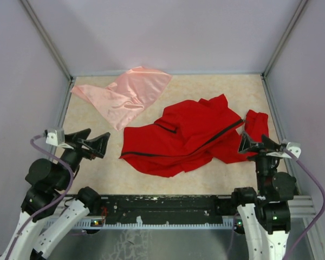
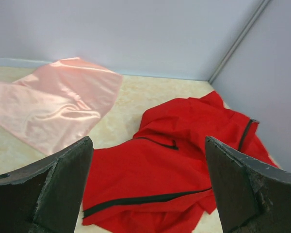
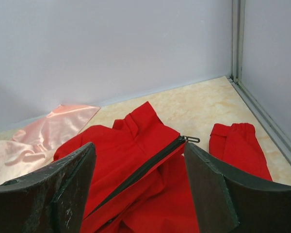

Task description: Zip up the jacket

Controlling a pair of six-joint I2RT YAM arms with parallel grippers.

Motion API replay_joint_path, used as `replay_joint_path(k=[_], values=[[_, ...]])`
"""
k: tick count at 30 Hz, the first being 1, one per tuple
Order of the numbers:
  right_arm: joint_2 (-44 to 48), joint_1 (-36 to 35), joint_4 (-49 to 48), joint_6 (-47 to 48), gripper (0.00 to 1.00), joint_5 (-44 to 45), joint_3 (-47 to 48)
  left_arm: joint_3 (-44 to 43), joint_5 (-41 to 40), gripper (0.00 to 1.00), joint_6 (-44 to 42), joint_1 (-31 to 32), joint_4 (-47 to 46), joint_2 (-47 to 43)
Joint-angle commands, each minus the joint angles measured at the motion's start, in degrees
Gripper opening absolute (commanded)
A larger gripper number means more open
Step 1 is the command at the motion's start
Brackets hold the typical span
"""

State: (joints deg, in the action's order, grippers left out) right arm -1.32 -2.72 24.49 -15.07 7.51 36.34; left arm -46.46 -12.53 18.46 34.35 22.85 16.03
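Observation:
The red jacket (image 1: pixel 192 135) lies crumpled on the table, right of centre. Its black front zipper (image 1: pixel 206 142) runs diagonally from lower left to upper right. The zipper's metal pull (image 3: pixel 191 139) shows at the upper end in the right wrist view. A sleeve (image 1: pixel 257 125) lies to the right. My left gripper (image 1: pixel 92 142) is open and empty, left of the jacket. My right gripper (image 1: pixel 253 143) is open and empty at the jacket's right edge. The jacket also shows in the left wrist view (image 2: pixel 169 170) and the right wrist view (image 3: pixel 131 160).
A pale pink shiny cloth (image 1: pixel 127 95) lies at the back left. Grey enclosure walls (image 1: pixel 168 32) surround the table on three sides. A black rail (image 1: pixel 162 206) runs along the near edge between the arm bases.

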Motion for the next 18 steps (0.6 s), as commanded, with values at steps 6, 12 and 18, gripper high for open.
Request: replay_joint_path(k=[6, 12, 18], values=[[-0.56, 0.1, -1.65, 1.69, 0.74, -3.91, -0.67, 4.62, -10.0, 1.0, -6.46, -0.86, 1.89, -2.76], [-0.52, 0.11, -0.82, 1.71, 0.74, -2.54, -0.07, 4.67, -10.31, 1.0, -6.49, -1.16, 1.96, -2.06], [-0.09, 0.13, -0.73, 2.41, 0.75, -3.02, 0.38, 4.63, -10.19, 1.0, -6.59, -1.47, 1.83, -1.59]])
